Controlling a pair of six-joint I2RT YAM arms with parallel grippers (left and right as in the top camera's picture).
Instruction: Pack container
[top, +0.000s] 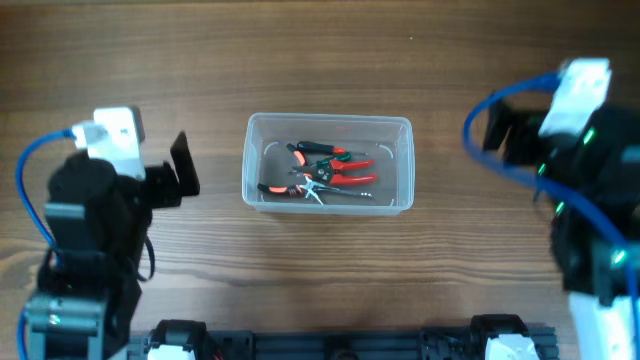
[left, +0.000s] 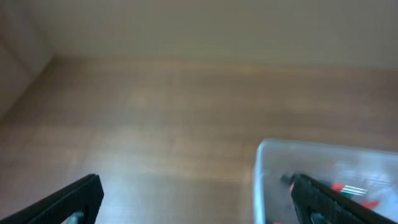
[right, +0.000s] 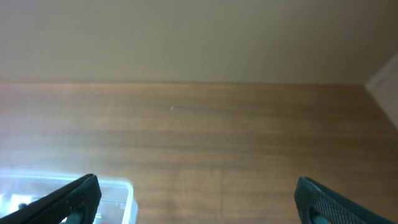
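The clear plastic container (top: 256, 160) stands at the middle of the wooden table. Inside it lie several hand tools (top: 325, 172) with red and green handles. The container also shows in the left wrist view (left: 261, 168) at the lower right and in the right wrist view (right: 124, 190) at the lower left. My left gripper (top: 185, 165) is open and empty, to the left of the container; in its own view (left: 196, 199) the jaws are wide apart. My right gripper (right: 196, 199) is open and empty, over bare table right of the container.
The wooden table (top: 320, 280) runs all around the container. The arm bases (top: 330, 340) sit along the front edge. A wall rises behind the table's far edge (right: 186, 81).
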